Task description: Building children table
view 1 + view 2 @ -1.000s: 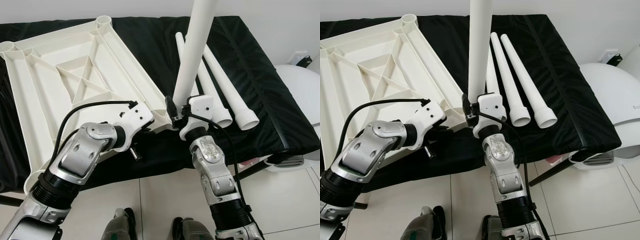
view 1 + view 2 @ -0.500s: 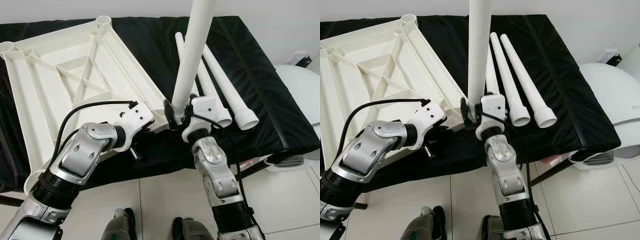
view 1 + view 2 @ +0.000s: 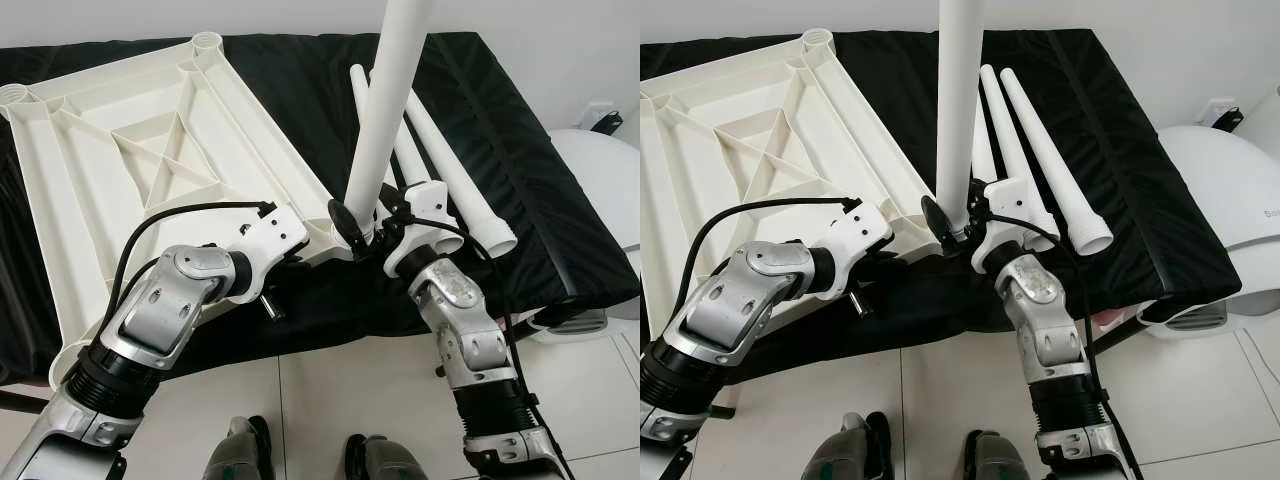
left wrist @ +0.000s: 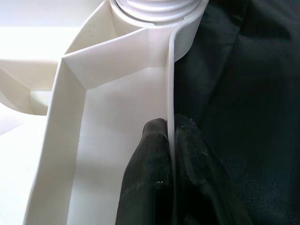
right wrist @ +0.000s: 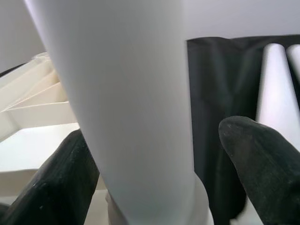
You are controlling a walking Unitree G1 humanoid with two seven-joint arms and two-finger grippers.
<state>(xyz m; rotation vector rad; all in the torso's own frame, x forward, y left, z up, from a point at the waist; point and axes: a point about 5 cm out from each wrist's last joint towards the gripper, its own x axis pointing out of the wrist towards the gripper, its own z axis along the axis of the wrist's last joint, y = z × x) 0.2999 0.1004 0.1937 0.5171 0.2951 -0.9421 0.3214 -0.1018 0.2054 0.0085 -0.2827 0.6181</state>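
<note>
The white table top [image 3: 150, 150] lies upside down on a black cloth, ribs facing up. A white leg [image 3: 385, 110] stands upright in its near right corner socket [image 4: 159, 9]. My left gripper [image 4: 171, 140] is shut on the top's thin rim just below that socket, one finger on each side of the wall. My right gripper [image 3: 362, 222] straddles the base of the leg [image 5: 131, 93]. One finger [image 5: 65, 183] touches the leg. The other finger [image 5: 262, 164] stands apart from it, so the gripper is open. Spare legs [image 3: 455, 185] lie side by side on the cloth beyond.
The black cloth [image 3: 540, 200] covers a low bench whose front edge runs just past my wrists. A rounded white appliance [image 3: 600, 170] stands on the right. Pale floor tiles [image 3: 320, 400] and my feet [image 3: 240, 455] are below.
My right wrist has swung round to the right side of the leg and its fingers have loosened. The leg stays upright in the socket. The left arm has not moved.
</note>
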